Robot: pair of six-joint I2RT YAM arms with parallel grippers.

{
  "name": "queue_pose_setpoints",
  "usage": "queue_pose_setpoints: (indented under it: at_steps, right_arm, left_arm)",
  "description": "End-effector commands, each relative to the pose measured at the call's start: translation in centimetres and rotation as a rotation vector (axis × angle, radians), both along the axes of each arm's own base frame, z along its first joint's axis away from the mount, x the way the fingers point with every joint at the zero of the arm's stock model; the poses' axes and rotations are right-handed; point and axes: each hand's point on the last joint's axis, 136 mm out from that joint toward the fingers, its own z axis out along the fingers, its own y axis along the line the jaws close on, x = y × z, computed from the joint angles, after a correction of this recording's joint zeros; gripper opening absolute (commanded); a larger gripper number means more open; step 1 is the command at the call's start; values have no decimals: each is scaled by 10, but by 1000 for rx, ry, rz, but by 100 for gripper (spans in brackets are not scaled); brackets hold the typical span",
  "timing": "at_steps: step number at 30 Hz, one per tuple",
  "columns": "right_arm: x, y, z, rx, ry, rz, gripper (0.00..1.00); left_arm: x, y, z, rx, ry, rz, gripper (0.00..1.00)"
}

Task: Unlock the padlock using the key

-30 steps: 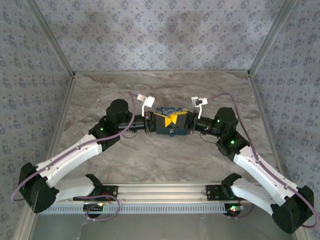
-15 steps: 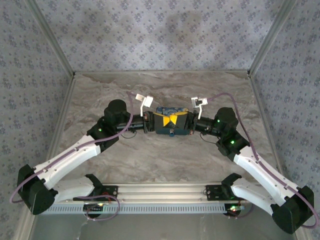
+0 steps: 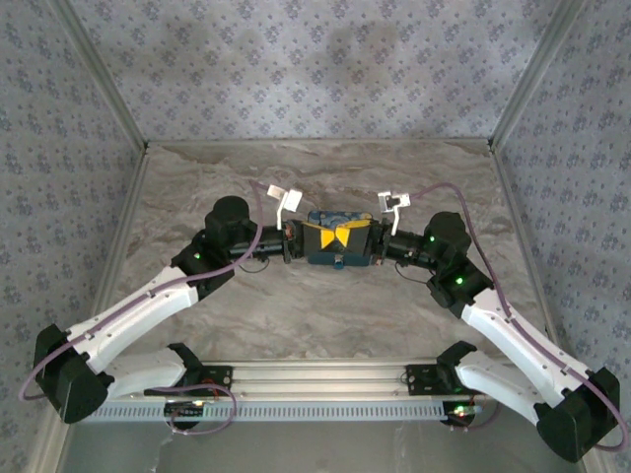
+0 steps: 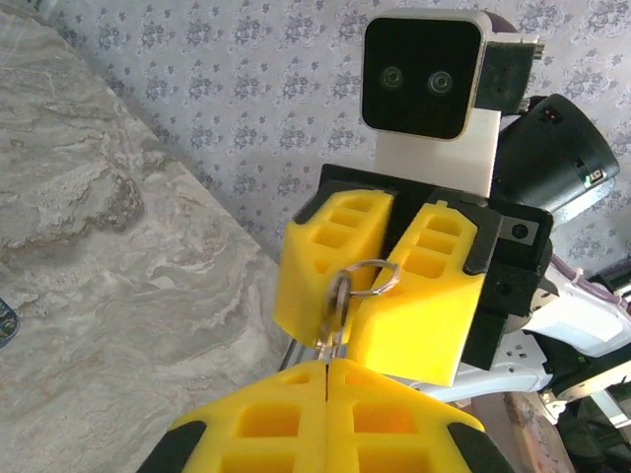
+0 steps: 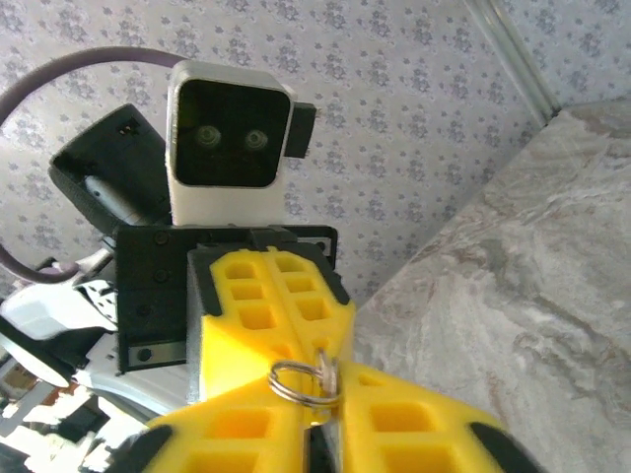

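Both grippers meet tip to tip over the middle of the table. My left gripper [image 4: 326, 367] is shut on the blade of the small metal key [image 4: 338, 313]. The key's ring [image 5: 304, 380] lies across my right gripper [image 5: 321, 422], whose yellow fingers [image 4: 330, 258] stand slightly apart around the key's head. From above, the left gripper [image 3: 326, 239] and right gripper [image 3: 352, 239] hover over a blue printed box [image 3: 338, 219]. A tiny blue block, the padlock [image 3: 337, 262], sits at the box's near edge.
The marble tabletop [image 3: 315, 315] is bordered by patterned walls at the back and both sides. A metal rail [image 3: 315, 379] with the arm bases runs along the near edge.
The left gripper's jaws have shut on the key. The right gripper's jaws, shut before, have parted a little. Both arms have barely moved.
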Motion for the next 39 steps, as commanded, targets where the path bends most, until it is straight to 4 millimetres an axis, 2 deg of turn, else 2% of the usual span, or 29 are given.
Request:
queue_pose_setpoints:
  at_steps: [1, 3, 9, 13, 16, 19, 22, 28, 32, 36, 39]
  right_arm:
    - [4, -10, -12, -38, 35, -48, 39]
    - [9, -21, -19, -72, 48, -100, 44]
    - [15, -48, -42, -251, 57, -213, 42]
    - [12, -46, -54, -308, 61, -177, 41]
    - [7, -35, -62, -303, 84, -99, 40]
    - [0, -22, -66, -254, 111, 4, 35]
    - [-7, -16, -64, -215, 109, 68, 35]
    - [-19, -13, -65, -205, 97, 135, 51]
    - [-30, -9, -64, -194, 96, 194, 48]
    - [-38, -8, -64, -202, 93, 229, 40]
    - [-42, -8, -65, -208, 92, 250, 42]
  left_arm:
    - [0, 6, 12, 33, -44, 26, 0]
    - [1, 7, 0, 101, -19, 33, 0]
    - [-2, 7, -38, 288, 96, -11, 0]
    - [-9, 4, -69, 423, 208, -84, 0]
    - [-20, -1, -82, 480, 252, -154, 0]
    - [-32, -8, -78, 465, 240, -219, 0]
    - [-44, -11, -68, 453, 204, -270, 0]
    - [-50, -11, -56, 424, 165, -301, 0]
    - [-51, -11, -51, 413, 154, -308, 0]
    - [-50, -11, -48, 408, 143, -307, 0]
    - [-50, -11, -46, 408, 138, -303, 0]
